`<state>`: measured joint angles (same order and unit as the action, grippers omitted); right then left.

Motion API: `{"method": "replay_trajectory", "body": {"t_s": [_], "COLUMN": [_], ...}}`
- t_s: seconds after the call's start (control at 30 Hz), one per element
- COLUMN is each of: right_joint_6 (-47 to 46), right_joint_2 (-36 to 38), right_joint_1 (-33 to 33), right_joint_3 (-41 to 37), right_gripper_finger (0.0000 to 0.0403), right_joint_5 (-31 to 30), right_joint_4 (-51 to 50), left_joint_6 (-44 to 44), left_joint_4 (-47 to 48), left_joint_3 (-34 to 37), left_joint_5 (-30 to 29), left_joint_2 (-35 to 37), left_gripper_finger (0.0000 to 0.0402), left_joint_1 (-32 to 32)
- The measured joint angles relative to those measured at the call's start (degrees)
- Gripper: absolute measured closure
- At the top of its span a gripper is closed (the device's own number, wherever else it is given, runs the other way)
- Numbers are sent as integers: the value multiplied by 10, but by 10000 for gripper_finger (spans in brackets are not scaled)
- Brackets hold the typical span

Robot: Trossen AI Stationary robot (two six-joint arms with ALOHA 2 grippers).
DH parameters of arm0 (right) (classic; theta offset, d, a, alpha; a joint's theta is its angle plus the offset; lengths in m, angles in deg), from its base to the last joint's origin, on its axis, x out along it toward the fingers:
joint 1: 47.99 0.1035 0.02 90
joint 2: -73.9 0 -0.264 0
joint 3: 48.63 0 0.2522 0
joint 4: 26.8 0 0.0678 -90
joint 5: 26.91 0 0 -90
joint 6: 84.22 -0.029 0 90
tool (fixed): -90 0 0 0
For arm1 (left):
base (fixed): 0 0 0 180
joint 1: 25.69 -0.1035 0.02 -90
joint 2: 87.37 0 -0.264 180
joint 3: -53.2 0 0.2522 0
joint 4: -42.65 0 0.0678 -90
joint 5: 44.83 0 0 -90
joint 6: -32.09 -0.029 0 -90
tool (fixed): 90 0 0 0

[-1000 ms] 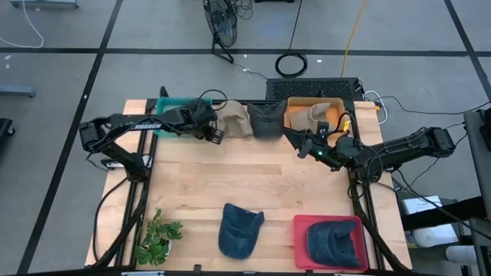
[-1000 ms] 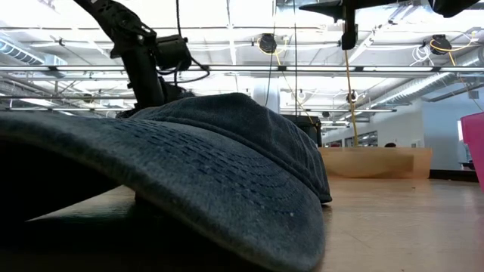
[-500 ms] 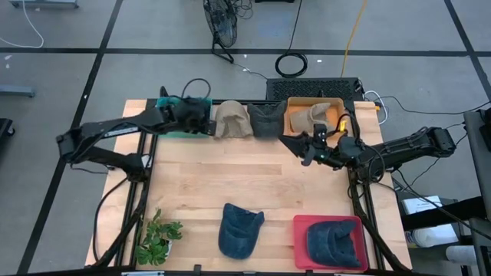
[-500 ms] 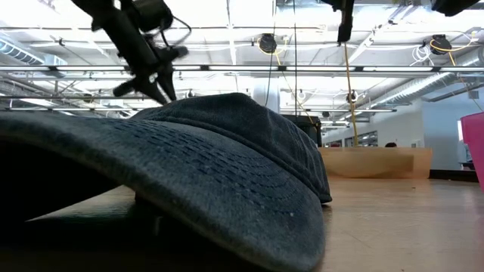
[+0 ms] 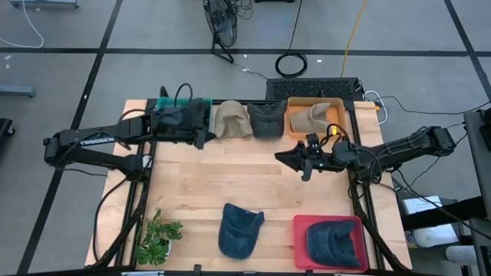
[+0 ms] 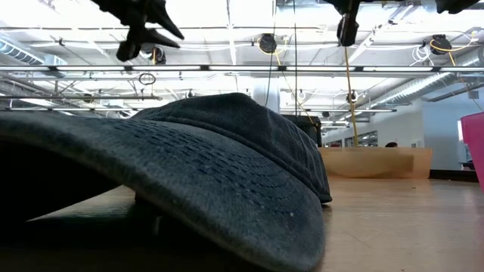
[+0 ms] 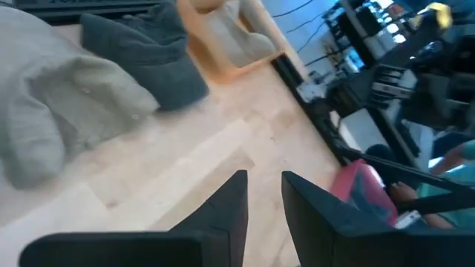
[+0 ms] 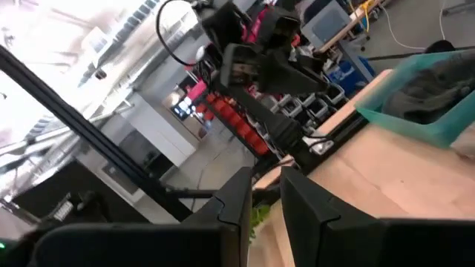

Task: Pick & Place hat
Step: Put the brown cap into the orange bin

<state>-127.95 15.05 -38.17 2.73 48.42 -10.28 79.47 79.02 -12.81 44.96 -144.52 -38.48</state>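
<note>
**Both arms pull away with nothing in them**

A second ago the left gripper (image 5: 201, 138) sat right by the soft tan cloth hat (image 5: 232, 120) at the back of the wooden table (image 5: 199, 180). Now it has pulled back toward the green tray (image 5: 165, 103). Its fingers (image 7: 226, 209) are a little apart and hold nothing. The right gripper (image 5: 290, 157) has left the orange tray (image 5: 294, 103) and swung out over the bare wood. Its fingers are also a little apart and empty. The flat blue denim hat (image 5: 239, 228) lies at the front, next to the red tray (image 5: 301, 239) with a hat already in it. It looks like the next hat to go.
</note>
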Motion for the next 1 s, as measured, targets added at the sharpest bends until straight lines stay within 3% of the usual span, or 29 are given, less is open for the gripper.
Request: {"method": "replay_trajectory", "body": {"t_s": [0.13,0.27,0.5,0.67,0.8,1.0], "right_joint_6": [-1,35,117,93,80,88], "right_joint_2": [0,0,1,-2,4,7], "right_joint_1": [1,7,-2,-42,-52,-63], "right_joint_3": [4,52,182,195,196,197], "right_gripper_finger": [347,347,347,347,347,347], "right_joint_5": [4,18,27,42,93,83], "right_joint_4": [-9,-49,-244,-426,-368,-282], "left_joint_6": [33,47,36,36,66,29], "left_joint_4": [-16,-91,-246,-206,-184,-303], "left_joint_3": [0,0,0,-1,0,0], "left_joint_5": [-40,-59,-104,-138,-149,-149], "left_joint_2": [4,4,4,2,1,1], "left_gripper_finger": [309,309,309,309,309,309], "left_joint_1": [44,77,92,92,89,96]}}
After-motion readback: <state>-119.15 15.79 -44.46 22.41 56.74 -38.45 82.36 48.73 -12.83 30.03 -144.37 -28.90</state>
